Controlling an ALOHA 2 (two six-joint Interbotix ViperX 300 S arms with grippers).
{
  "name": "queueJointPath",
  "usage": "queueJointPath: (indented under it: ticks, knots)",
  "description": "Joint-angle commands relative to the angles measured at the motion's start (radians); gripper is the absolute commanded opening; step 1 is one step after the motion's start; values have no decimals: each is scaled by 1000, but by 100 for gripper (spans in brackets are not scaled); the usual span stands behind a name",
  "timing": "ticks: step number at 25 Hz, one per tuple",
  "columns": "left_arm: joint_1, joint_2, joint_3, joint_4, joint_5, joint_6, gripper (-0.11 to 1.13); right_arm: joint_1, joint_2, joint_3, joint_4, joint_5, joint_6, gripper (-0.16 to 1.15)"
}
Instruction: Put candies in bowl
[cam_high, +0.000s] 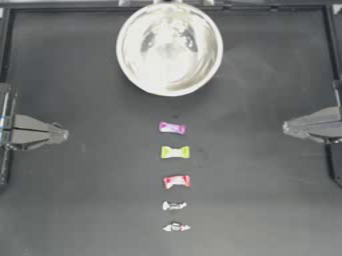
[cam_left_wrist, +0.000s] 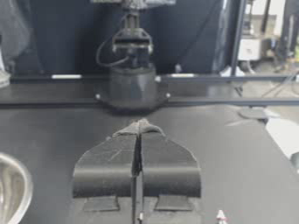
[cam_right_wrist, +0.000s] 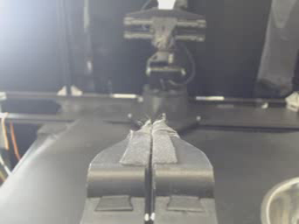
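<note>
The shiny silver bowl (cam_high: 169, 48) stands at the far middle of the table. Below it several candies lie in a column: pink (cam_high: 172, 128), yellow-green (cam_high: 175, 152), red (cam_high: 176, 181), then two small whitish-silver ones (cam_high: 174, 205) (cam_high: 176, 227). My left gripper (cam_high: 63, 133) is parked at the left edge, shut and empty, well away from the candies. My right gripper (cam_high: 286, 128) is parked at the right edge, also shut and empty. The bowl's rim (cam_left_wrist: 17, 188) (cam_right_wrist: 274, 197) shows in both wrist views, and each wrist view has its jaws pressed together (cam_left_wrist: 139, 127) (cam_right_wrist: 153, 127).
A raised black frame borders the table on the far side and at both sides. The opposite arm's base (cam_left_wrist: 132, 83) (cam_right_wrist: 163, 96) stands across the table in each wrist view. Dark tabletop (cam_high: 100, 200) surrounds the candy column.
</note>
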Motion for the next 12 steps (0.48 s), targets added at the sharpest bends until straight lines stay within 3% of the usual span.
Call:
queueJointPath:
  ticks: [1, 5, 9, 12]
  knots:
    - [-9, -3, 29, -3, 2, 5, -4, 6, -2, 14, 20, -8, 12, -5]
    - [-14, -3, 23, -2, 15, 6, 9, 8, -2, 28, 32, -5, 18, 10]
    - [-11, -6, -2, -3, 71, 9, 12, 14, -2, 20, -32, -6, 17, 17]
    - [-11, -6, -21, -3, 123, 8, 35, 14, -2, 18, -81, -12, 18, 34]
